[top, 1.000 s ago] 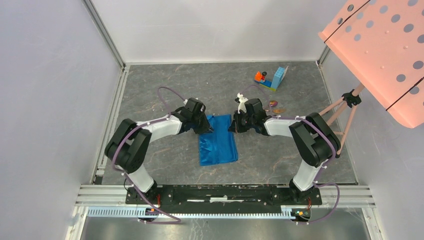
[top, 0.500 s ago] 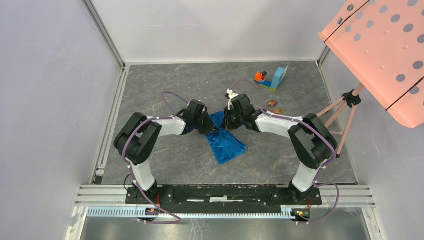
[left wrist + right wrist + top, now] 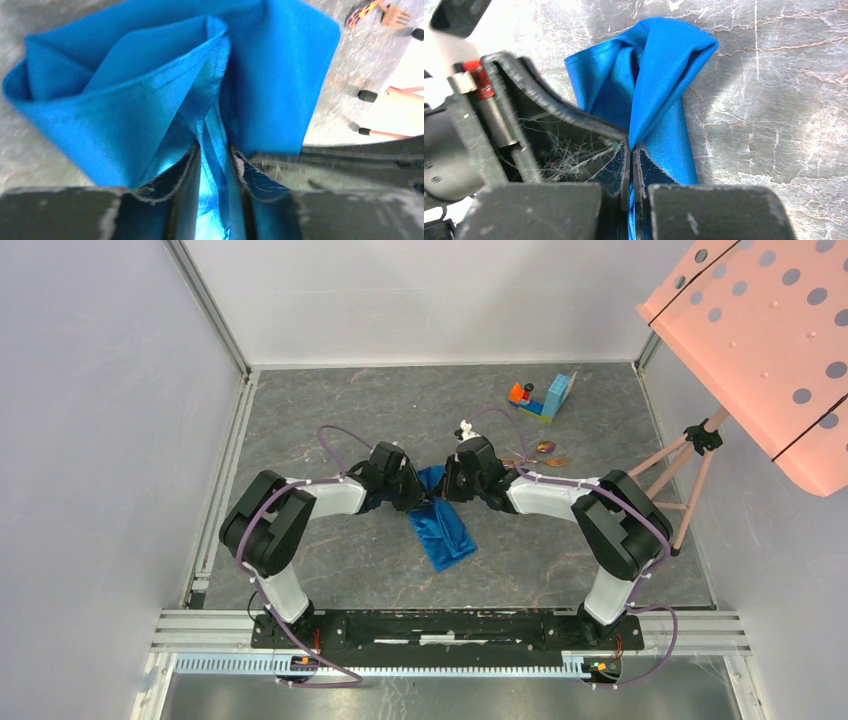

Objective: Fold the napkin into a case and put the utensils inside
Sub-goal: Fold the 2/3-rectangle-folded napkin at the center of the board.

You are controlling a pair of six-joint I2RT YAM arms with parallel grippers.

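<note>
The bright blue napkin (image 3: pixel 445 532) is bunched into a narrow, slanted bundle on the grey table, pinched at its far end between both grippers. My left gripper (image 3: pixel 412 495) holds folds of the cloth (image 3: pixel 150 100) between jaws that stand slightly apart (image 3: pixel 214 147). Pressed tightly together, the right gripper (image 3: pixel 452 488) clamps a thin edge of the napkin (image 3: pixel 664 75) between its tips (image 3: pixel 631 144). The two grippers nearly touch each other. The copper utensils (image 3: pixel 548 455) lie on the table just behind the right arm, and they also show in the left wrist view (image 3: pixel 395 15).
An orange-and-blue toy block piece (image 3: pixel 540 398) stands at the back right. A pink tripod (image 3: pixel 690 460) with a perforated pink panel (image 3: pixel 770 340) stands at the right edge. White walls enclose the table on three sides.
The two grippers have come together over the middle. The napkin, a flat oblong one second ago, is now gathered into a narrower bundle slanting towards the front right.
</note>
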